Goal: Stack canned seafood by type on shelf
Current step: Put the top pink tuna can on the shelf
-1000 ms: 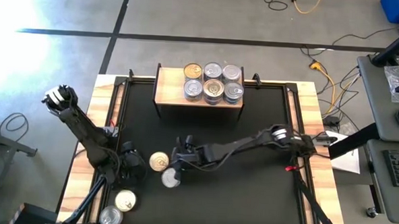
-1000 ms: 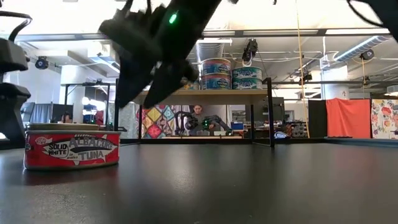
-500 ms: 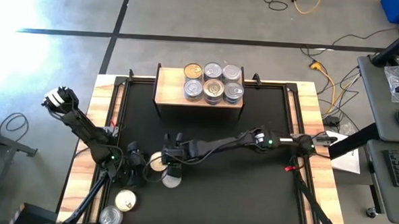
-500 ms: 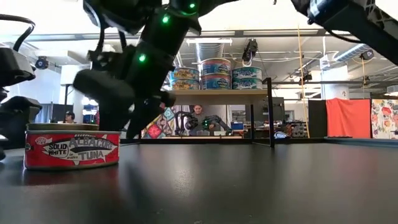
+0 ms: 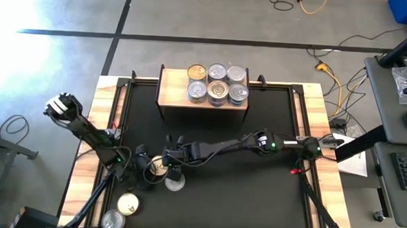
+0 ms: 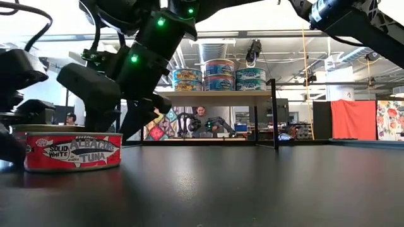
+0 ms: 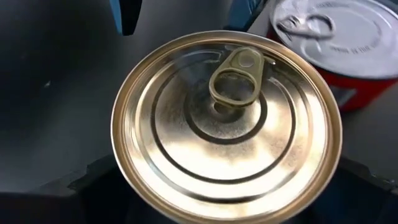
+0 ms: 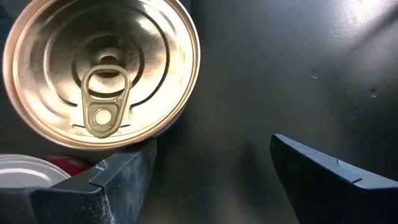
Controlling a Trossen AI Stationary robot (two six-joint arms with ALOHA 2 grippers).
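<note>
1. The high view shows the whole table (image 5: 207,196), with a black top and a wooden rim. The shelf (image 5: 173,92), a light-wood board, stands at its far edge and carries more than six tins (image 5: 218,83) packed close together.
2. From above, both grippers meet at one gold-lid can (image 5: 158,166) near the front left part of the table. The left gripper (image 5: 145,163) is on one side of it, the right gripper (image 5: 174,162) on the other. A silver-lid can (image 5: 175,183) lies just beside the gold one. Two more tins (image 5: 121,212) sit at the front left corner.
3. The left wrist view adds what the high view cannot give: the gold lid (image 7: 227,127) is smooth and shiny, with pressed concentric rings and a pull tab. The left fingers (image 7: 99,186) stand wide open on both sides of the can. Whether they touch its wall I cannot tell.
4. The right wrist view shows the same lid beside the right gripper's dark fingers (image 8: 336,180). They are spread apart and hold nothing, with only black table between them.
5. Only the low view shows a label: a red can marked "Solid White Albacore Tuna" (image 6: 73,149), short and round. On the shelf behind, the tins stand two high.
</note>
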